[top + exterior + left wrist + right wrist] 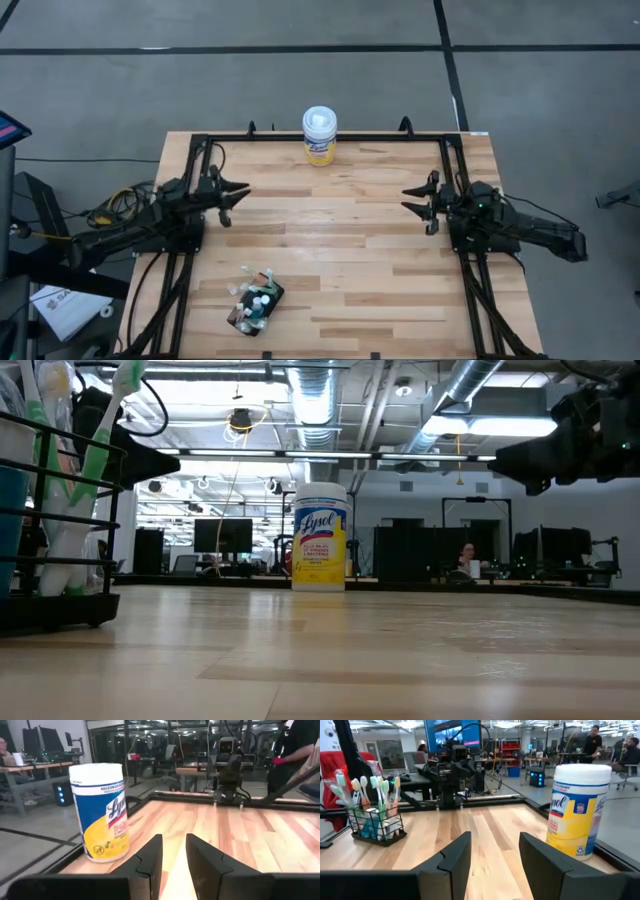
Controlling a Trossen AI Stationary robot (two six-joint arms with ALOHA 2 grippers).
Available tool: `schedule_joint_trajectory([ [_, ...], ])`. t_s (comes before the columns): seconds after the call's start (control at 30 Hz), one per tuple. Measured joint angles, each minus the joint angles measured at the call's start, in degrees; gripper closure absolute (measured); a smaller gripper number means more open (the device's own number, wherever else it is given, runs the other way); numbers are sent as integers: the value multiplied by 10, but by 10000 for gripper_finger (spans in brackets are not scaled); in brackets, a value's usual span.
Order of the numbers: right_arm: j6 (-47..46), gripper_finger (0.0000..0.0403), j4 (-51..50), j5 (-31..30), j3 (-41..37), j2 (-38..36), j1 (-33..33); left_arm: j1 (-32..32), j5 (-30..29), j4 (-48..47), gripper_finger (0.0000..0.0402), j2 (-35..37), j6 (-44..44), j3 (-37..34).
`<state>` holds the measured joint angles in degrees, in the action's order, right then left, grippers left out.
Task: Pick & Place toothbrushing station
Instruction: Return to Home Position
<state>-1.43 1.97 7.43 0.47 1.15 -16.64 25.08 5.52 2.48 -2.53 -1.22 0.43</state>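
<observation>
Evidently light but tippy, the toothbrushing station (256, 301) sits at the tabletop's (340, 250) edge farthest from the wipes canister (320, 135). Its stiff wire rim looks the best hold. Left gripper (236, 203) and right gripper (415, 207) hover well apart, jaws parted, empty.

Both arms matte blk, boxy housings. On left arm (150, 228): yellow + blk cables (112, 207) bunched at rear. On right arm (515, 230): small green LED (481, 205) near wrist. Both left claw (236, 203) and right claw (412, 203): flat blk wedge fingers (150, 865).
</observation>
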Motion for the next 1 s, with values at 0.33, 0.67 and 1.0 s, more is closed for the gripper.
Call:
schedule_joint_trajectory([
  [0.33, -35, 246, 0, 1, 0, 8, 2, 0, 3, 29, 318, -25, 1, 0],
  [0.67, -83, 246, 2, 17, 0, 8, 28, 0, 53, 50, 319, -28, 73, 0],
  [1.0, -121, 246, 67, 77, -1, 8, 131, -71, 104, 124, 321, -28, 169, 0],
])
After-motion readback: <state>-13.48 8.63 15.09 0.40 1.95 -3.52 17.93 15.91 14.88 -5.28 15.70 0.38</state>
